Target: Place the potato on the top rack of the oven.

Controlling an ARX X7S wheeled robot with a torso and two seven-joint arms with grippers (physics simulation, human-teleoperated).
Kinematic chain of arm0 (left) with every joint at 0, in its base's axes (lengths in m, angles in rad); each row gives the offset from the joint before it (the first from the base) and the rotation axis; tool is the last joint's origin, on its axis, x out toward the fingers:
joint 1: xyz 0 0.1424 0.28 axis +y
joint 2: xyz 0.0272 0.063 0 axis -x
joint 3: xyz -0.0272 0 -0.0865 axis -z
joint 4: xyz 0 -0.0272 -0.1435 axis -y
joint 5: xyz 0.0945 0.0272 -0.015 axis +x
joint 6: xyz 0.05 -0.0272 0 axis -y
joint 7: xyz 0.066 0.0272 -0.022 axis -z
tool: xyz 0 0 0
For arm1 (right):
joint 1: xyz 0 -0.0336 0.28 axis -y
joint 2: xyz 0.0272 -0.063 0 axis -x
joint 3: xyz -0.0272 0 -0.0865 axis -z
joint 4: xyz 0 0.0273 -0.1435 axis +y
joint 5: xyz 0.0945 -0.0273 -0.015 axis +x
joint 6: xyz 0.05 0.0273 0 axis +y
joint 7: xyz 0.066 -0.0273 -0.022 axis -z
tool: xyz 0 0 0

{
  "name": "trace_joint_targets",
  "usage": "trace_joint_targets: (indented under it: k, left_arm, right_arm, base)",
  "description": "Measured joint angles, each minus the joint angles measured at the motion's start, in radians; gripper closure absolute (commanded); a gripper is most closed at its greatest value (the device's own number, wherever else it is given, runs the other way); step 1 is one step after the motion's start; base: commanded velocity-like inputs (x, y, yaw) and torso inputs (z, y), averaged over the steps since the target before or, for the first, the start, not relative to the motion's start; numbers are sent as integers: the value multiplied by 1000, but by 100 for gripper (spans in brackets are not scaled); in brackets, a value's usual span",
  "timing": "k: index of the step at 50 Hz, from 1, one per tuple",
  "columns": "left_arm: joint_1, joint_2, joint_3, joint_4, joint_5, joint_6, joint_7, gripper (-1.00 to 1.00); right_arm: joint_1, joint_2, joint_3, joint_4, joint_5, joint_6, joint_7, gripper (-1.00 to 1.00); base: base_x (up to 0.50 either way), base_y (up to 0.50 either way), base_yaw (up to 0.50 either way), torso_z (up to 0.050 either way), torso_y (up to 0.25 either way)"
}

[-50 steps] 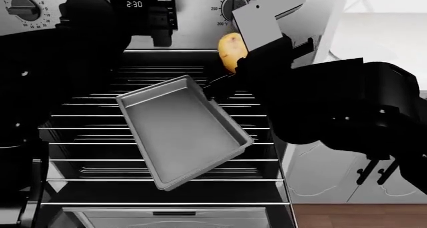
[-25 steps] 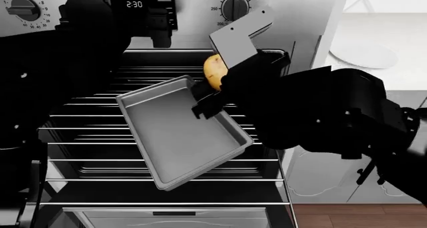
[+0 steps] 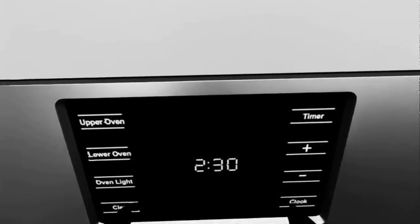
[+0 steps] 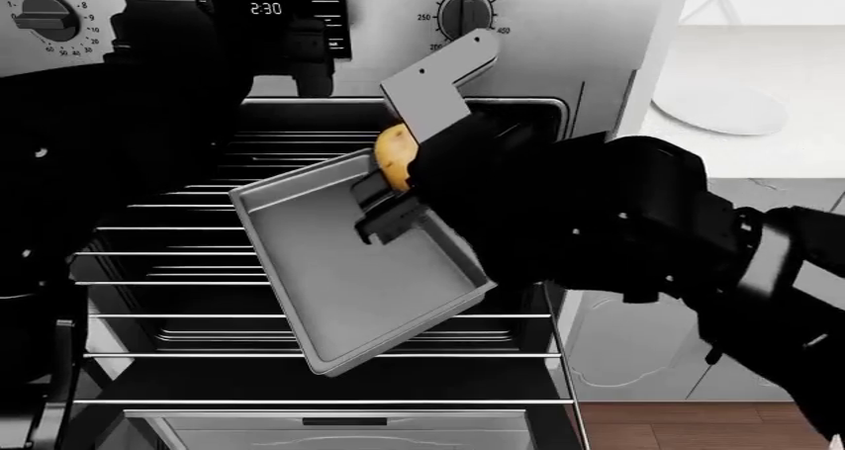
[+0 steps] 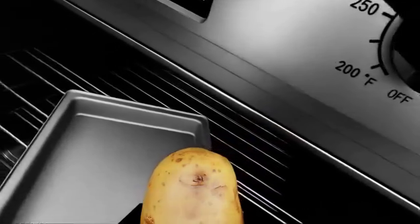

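Note:
The yellow-tan potato (image 4: pixel 394 151) (image 5: pixel 194 189) is held in my right gripper (image 4: pixel 383 185), which is shut on it. It hangs just in front of the oven (image 4: pixel 581 35) opening, over the far corner of a grey baking tray (image 4: pixel 350 272) (image 5: pixel 92 155). The tray lies askew on the silver wire racks (image 4: pixel 158 234) (image 5: pixel 262 150) in the dark cavity. My left arm fills the left side of the head view, with its gripper (image 4: pixel 312 66) up against the clock display (image 4: pixel 265 8) (image 3: pixel 216 165); its fingers are lost in black.
Round black dials (image 4: pixel 465 13) (image 4: pixel 46 15) sit on the steel panel above the cavity. To the right is a white counter with a white plate (image 4: pixel 719 109), and white cabinet fronts (image 4: pixel 634 356) below it. A lower drawer front (image 4: pixel 330 430) shows under the racks.
My right arm has carried the potato left and down, from in front of the right dial to over the tray's far corner. The left arm and tray have stayed put.

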Motion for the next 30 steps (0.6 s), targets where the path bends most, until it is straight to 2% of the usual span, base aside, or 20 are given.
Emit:
trace_joint_targets:
  k: [30]
  left_arm:
    - [-4,-6,2,13,-11,-2,-8,-100]
  right_arm:
    - [-44,-85,-32,103,-41,-31,-97,100]
  base:
    - [0,0,0,0,0]
